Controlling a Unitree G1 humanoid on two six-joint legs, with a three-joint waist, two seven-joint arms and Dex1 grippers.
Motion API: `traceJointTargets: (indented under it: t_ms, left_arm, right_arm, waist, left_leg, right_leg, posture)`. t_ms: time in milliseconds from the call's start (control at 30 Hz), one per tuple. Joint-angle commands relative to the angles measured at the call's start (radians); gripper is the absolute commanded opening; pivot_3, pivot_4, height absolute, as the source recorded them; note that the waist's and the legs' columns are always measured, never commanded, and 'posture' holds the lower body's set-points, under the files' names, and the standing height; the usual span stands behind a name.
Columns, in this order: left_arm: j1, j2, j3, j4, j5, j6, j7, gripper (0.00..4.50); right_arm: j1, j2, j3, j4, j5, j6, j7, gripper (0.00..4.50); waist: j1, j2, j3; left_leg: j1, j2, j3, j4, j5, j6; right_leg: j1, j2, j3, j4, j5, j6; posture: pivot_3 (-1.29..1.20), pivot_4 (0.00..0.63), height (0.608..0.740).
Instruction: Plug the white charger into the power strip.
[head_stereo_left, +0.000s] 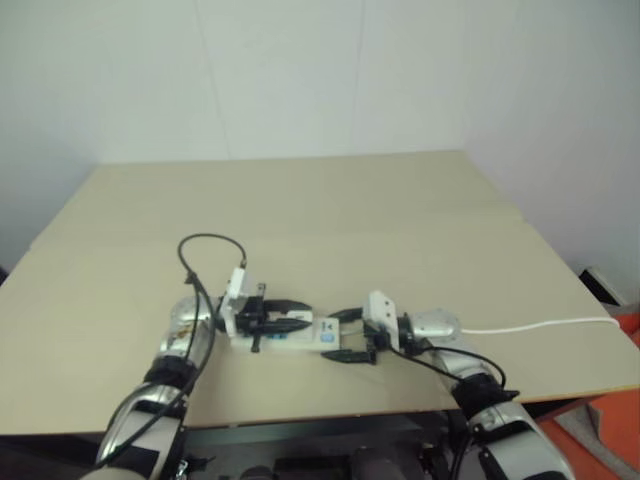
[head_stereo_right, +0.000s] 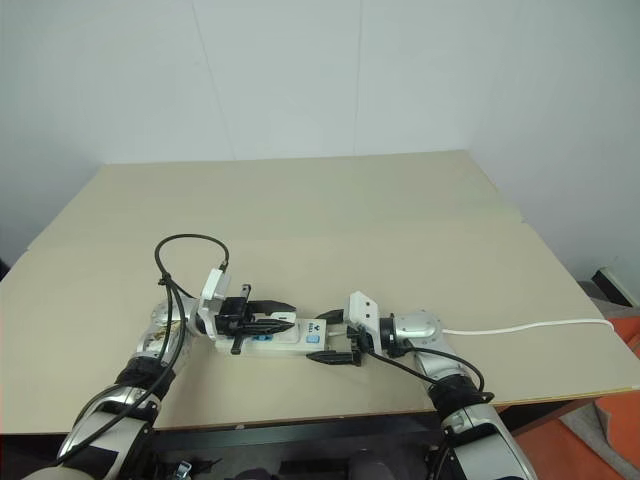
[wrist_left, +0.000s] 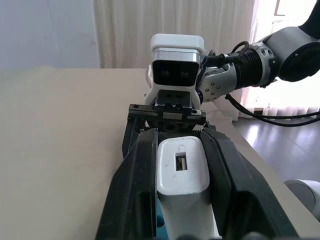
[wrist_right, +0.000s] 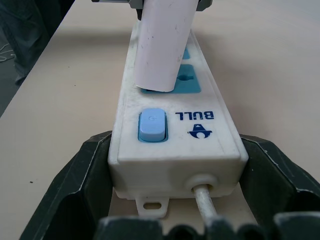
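While my right gripper braces the power strip, my left gripper, clamping the white charger, has pressed straight in; seating looks complete.

Both arms reach in over the near side, wrists bent inward so the grippers face each other. Left gripper points level toward the right one — fingers clamped on the white charger. Right gripper points slightly downward, its fingers spread wide along both sides of the power strip at its switch end.
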Motion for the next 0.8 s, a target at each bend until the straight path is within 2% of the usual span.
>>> traceJointTargets:
  t_ms: [33, 233, 633, 700, 800]
  left_arm:
    - [0.074, 0.064, -0.05, 0.107, 0.103, 0.024, -0.003, 1.03]
    - [0.055, 0.099, -0.108, 0.129, 0.131, -0.013, -0.003, 1.03]
    - [0.053, 0.074, -0.075, 0.149, 0.125, -0.011, -0.001, 1.03]
    - [0.052, 0.068, -0.061, 0.146, 0.11, 0.011, 0.009, 1.77]
    - [0.049, 0.059, -0.032, 0.149, 0.108, 0.013, 0.006, 2.63]
  right_arm:
    - [0.014, -0.002, 0.016, -0.012, -0.011, -0.037, 0.022, 3.44]
    - [0.017, 0.003, 0.019, -0.013, -0.018, -0.036, 0.012, 3.44]
    - [0.032, 0.001, 0.022, -0.027, -0.021, -0.029, 0.008, 3.44]
    - [0.031, 0.002, 0.023, -0.026, -0.02, -0.028, 0.008, 3.44]
    - [0.031, 0.002, 0.026, -0.027, -0.018, -0.027, 0.007, 3.44]
  waist:
    - [0.0, 0.001, -0.001]
    - [-0.004, 0.003, -0.006]
    - [-0.003, 0.003, -0.008]
    - [-0.005, 0.003, -0.008]
    - [-0.007, 0.004, -0.007]
  left_leg:
    - [0.0, 0.0, 0.0, 0.0, 0.0, 0.0]
    - [0.002, 0.0, 0.001, -0.003, 0.0, 0.0]
    - [0.005, 0.0, 0.001, -0.006, 0.0, 0.0]
    - [0.005, 0.0, 0.001, -0.006, 0.0, 0.0]
    - [0.003, 0.0, 0.001, -0.007, 0.0, 0.0]
  right_leg:
    - [0.0, 0.0, 0.0, 0.0, 0.0, 0.0]
    - [0.0, 0.0, 0.001, 0.0, -0.001, -0.001]
    - [0.0, 0.001, 0.002, 0.0, -0.002, -0.003]
    - [0.0, 0.001, 0.002, 0.0, -0.004, -0.006]
    - [-0.001, 0.001, 0.002, 0.0, -0.004, -0.004]
  posture:
    - [0.0, 0.15, 0.74]
    - [0.0, 0.15, 0.74]
    - [0.0, 0.15, 0.74]
    - [0.0, 0.15, 0.74]
    - [0.0, 0.15, 0.74]
